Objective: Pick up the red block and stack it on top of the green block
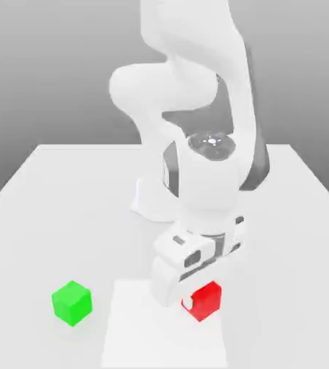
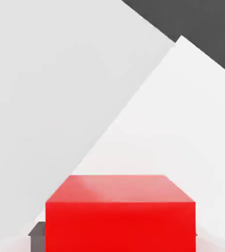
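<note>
The red block (image 1: 209,299) sits on the white table (image 1: 44,216) near its front edge, to the exterior view's right of centre. My gripper (image 1: 199,301) reaches straight down over it and is shut on the red block, with one white fingertip (image 1: 187,301) showing against the cube's side. In the hand view the red block (image 2: 120,216) sits close up between the fingers, and a dark pad (image 2: 37,231) touches its side. The green block (image 1: 72,302) stands alone on the table, well off to the exterior view's left of the red one.
The arm's white base (image 1: 152,202) stands behind the blocks in the middle of the table. A lighter square patch (image 1: 152,339) marks the table under the gripper. Open table surface lies between the two blocks.
</note>
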You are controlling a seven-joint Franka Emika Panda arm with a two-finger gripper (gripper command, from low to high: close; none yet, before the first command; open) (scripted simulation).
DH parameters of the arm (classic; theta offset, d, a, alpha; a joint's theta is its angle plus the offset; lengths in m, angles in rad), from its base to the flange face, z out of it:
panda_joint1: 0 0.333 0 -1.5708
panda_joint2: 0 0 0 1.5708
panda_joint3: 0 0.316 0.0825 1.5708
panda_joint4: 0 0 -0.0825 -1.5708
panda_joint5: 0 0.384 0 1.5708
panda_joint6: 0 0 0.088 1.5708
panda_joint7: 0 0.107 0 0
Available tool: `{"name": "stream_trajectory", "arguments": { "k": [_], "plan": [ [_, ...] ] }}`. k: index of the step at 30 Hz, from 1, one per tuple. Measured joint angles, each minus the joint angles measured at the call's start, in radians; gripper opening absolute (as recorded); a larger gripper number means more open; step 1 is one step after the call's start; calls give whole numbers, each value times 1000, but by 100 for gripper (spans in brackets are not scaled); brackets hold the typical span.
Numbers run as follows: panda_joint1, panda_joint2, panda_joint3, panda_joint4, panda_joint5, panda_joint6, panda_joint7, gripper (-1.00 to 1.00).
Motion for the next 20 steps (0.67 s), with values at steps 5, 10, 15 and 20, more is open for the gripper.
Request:
{"name": "stream_trajectory", "arguments": {
  "k": [5,10,15,20],
  "plan": [
    [-169,-91,-78,7,-8,-99,-26,-100],
    [-374,-138,-198,33,-18,-170,-67,-100],
    [-415,-7,-176,45,49,-54,-126,-100],
    [-426,53,-157,48,79,2,-148,100]
  ]
}}
